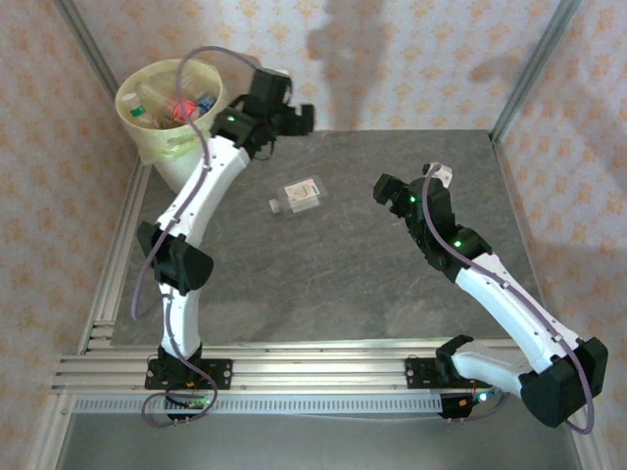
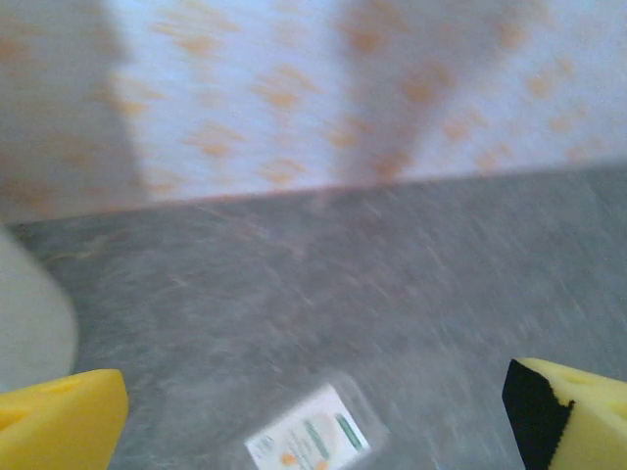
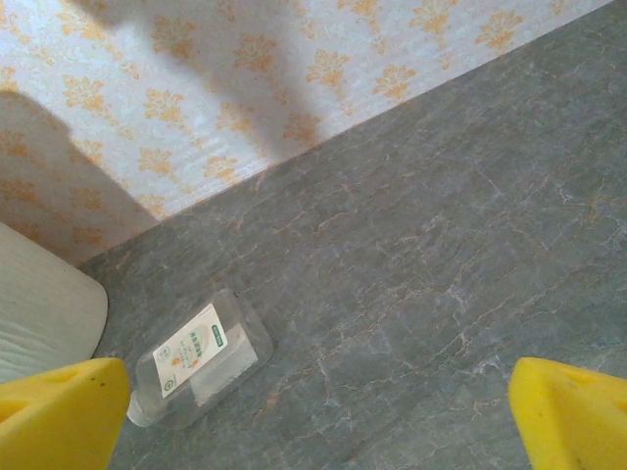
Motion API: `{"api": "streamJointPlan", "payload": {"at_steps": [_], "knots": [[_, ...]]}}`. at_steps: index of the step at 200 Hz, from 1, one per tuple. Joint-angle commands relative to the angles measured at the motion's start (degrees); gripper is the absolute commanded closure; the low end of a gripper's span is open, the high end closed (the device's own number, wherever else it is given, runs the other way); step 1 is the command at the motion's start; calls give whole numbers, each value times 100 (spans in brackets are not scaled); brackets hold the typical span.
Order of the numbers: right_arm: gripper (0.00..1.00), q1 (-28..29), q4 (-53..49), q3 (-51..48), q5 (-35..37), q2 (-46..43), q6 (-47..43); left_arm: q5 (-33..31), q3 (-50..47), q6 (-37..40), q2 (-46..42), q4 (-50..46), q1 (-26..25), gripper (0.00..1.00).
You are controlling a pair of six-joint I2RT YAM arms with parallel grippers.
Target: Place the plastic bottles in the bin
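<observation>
Hovering with the left tool (image 1: 297, 117) and right tool (image 1: 384, 188) both open and empty, we judge the bottle (image 1: 296, 195), lying slantwise on the counter (image 1: 343, 284) between them, about equally reachable, with the bin (image 1: 147, 137) beside the left tool.

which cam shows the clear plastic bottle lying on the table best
Right wrist: the clear plastic bottle with the white label is close and sharp. Top external shows the bottle small; left wrist shows it blurred, cut off by the bottom edge.
</observation>
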Motion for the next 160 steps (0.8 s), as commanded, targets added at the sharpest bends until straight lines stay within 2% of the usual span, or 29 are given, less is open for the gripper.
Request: {"api": "streamJointPlan", "payload": {"at_steps": [1,11,23,63,91,136,160], "knots": [[1,-7,-72,-24,184,-14,21,674,-10,1508,143,-580,-22,0],[1,-4,-75,-24,190,-19,9,950,83,2020,341,-961,-120,0],[1,-5,-82,-33,208,-36,14,992,183,2540,585,-1371,-207,0],[1,-17,-156,-31,224,-72,23,520,746,3535,1488,-2476,-235,0],[1,-17,-175,-33,258,-82,23,484,1162,3921,1990,-2879,-219,0],[0,-17,-197,-22,258,-88,111,502,1495,4165,2500,-2807,-220,0],[0,-15,-247,-10,296,-98,87,150,1633,4262,2761,-2722,-220,0]]}}
